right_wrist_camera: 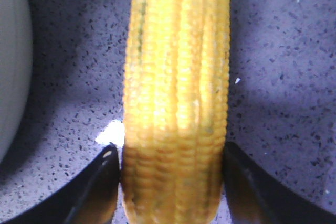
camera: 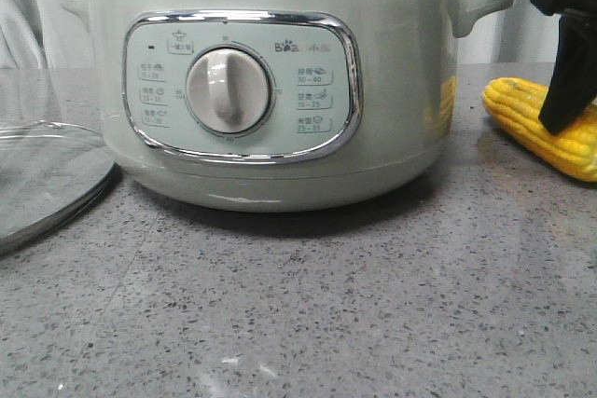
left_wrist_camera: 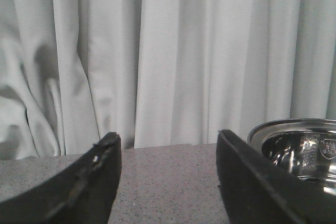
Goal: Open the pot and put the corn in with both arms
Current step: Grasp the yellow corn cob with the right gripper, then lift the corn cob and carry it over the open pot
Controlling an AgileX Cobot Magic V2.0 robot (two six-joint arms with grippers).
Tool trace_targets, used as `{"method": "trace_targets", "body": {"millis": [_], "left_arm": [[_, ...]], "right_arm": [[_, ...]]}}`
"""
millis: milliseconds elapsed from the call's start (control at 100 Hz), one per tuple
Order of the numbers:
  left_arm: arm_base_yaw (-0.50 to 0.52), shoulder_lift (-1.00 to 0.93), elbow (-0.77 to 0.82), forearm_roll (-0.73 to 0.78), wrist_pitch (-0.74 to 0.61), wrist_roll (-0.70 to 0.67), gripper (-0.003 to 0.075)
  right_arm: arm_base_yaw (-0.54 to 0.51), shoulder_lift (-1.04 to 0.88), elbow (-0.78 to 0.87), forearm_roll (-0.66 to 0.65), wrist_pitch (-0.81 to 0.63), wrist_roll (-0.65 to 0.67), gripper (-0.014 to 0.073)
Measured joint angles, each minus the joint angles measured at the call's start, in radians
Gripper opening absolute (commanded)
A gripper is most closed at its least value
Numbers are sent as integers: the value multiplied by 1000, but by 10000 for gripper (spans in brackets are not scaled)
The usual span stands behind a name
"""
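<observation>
Two right gripper (right_wrist_camera: 170,182) jaws are pressed against the corn (right_wrist_camera: 176,93), straddling it across its long axis; left gripper (left_wrist_camera: 168,177) jaws are spread, empty.

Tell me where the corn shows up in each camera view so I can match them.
Front view: corn at right edge, on the countertop beside the pot.
Left wrist view: not in it.
Right wrist view: corn fills the centre, between the right gripper fingers.
Shared landmark: the pot, beside the corn.

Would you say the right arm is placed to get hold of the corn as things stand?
Probably yes: the right gripper has one finger on either side of the corn, which lies on the table beside the pot, nothing between them.
</observation>
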Motion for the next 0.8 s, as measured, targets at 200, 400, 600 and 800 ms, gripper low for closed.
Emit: {"method": "trace_targets", "body": {"millis": [200,400,600,800], "left_arm": [[0,0,0,0,0,0,377],[0,0,0,0,0,0,375],[0,0,0,0,0,0,375],[0,0,0,0,0,0,375]], "right_arm": [[0,20,-8,2,10,2,110],[0,22,-11,3,13,4,-62],[-11,15,-11,3,17,4,-62],[-61,-60,-8,-8,42,4,-62]]}}
